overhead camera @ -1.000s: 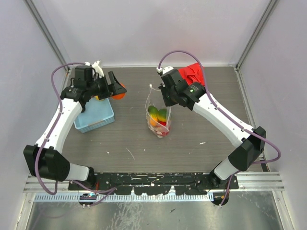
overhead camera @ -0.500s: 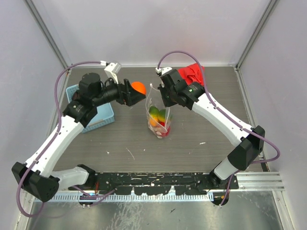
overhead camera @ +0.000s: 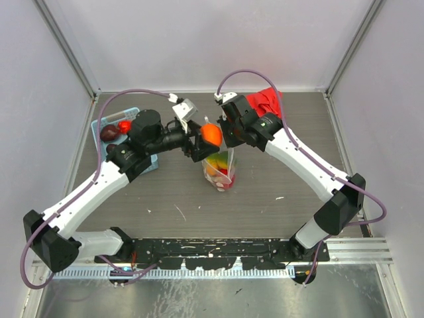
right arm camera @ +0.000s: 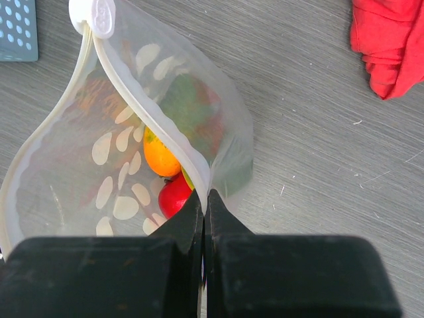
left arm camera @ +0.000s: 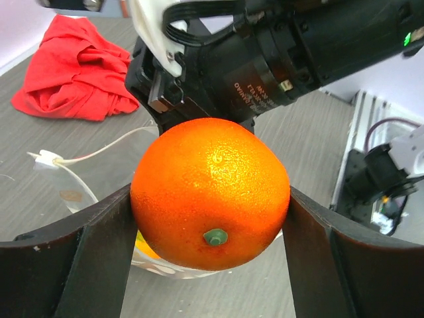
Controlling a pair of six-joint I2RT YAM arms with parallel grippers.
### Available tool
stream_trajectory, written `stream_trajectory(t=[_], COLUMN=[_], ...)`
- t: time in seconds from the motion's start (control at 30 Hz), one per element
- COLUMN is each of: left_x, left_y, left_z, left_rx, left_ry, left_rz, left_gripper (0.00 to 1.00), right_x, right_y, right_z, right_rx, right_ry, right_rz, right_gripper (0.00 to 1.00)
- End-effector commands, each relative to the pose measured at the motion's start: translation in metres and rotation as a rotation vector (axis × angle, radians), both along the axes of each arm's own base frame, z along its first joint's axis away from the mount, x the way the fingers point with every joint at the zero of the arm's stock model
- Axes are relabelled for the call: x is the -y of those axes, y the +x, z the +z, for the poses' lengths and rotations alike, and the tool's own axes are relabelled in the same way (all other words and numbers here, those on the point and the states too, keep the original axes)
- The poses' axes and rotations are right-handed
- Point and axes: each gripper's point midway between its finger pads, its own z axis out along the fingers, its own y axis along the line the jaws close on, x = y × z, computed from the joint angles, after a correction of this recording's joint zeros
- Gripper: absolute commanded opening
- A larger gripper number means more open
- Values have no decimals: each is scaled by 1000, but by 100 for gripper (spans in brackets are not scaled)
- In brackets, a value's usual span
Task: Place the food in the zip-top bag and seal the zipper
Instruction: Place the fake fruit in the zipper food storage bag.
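Note:
My left gripper (overhead camera: 209, 136) (left arm camera: 211, 228) is shut on an orange toy fruit (overhead camera: 211, 134) (left arm camera: 211, 192) and holds it in the air right over the mouth of the zip-top bag (overhead camera: 220, 169). The clear dotted bag (right arm camera: 126, 165) stands upright on the table with its mouth open. Inside lie an orange fruit (right arm camera: 161, 157), a red one (right arm camera: 173, 196) and a green one (right arm camera: 187, 106). My right gripper (overhead camera: 228, 140) (right arm camera: 205, 196) is shut on the bag's rim, pinching the zipper (right arm camera: 151, 105) at one end. A red fruit (overhead camera: 124, 125) and a dark purple one (overhead camera: 109, 134) remain in the basket.
The light blue basket (overhead camera: 147, 164) (right arm camera: 16, 30) stands at the left behind my left arm. A crumpled red cloth (overhead camera: 266, 99) (left arm camera: 73, 73) (right arm camera: 387, 46) lies at the back right. The right arm's wrist (left arm camera: 278, 53) is close behind the held fruit.
My left arm has swung right from the basket, carrying the orange fruit to just above the bag's mouth. The right gripper has kept its pinch on the rim.

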Motion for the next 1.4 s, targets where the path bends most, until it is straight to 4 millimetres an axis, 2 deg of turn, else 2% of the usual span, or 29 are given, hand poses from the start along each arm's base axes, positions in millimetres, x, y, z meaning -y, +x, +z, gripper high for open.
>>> stream_trajectory(t=[0.0,0.17,0.37,0.4,0.5,0.7,0.93,1.13,1.17,1.37], left_x=[13,11,3,5,8,13,8,5,5,3], left_y=[3,11,23,27,31,34,44,45,45,48], left_z=[4,-17,-31,-41,-48,-44,-42,-41,-39,-37], left_rx=[168,227,287,275,270,288,295,304,309,312], left_ry=[37,137,225,247,261,238,246,234,229,221], left_rz=[-68,-75,-45,-45,-47,-49,11,35,38,65], left_gripper=[51,52,55,56,59,68,81,87,91,93], right_x=[-7,-8,-8,-8,-8,-9,-9,-10,-10,-11], right_y=[8,8,7,6,7,6,5,5,5,5], right_z=[25,26,27,27,26,26,27,26,26,25], right_rx=[53,53,53,53,51,49,48,43,43,39], right_ry=[65,68,70,70,71,74,78,79,80,83], right_rz=[-3,-1,1,2,3,6,7,12,12,13], right_gripper=[0,0,0,0,0,0,0,0,0,0])
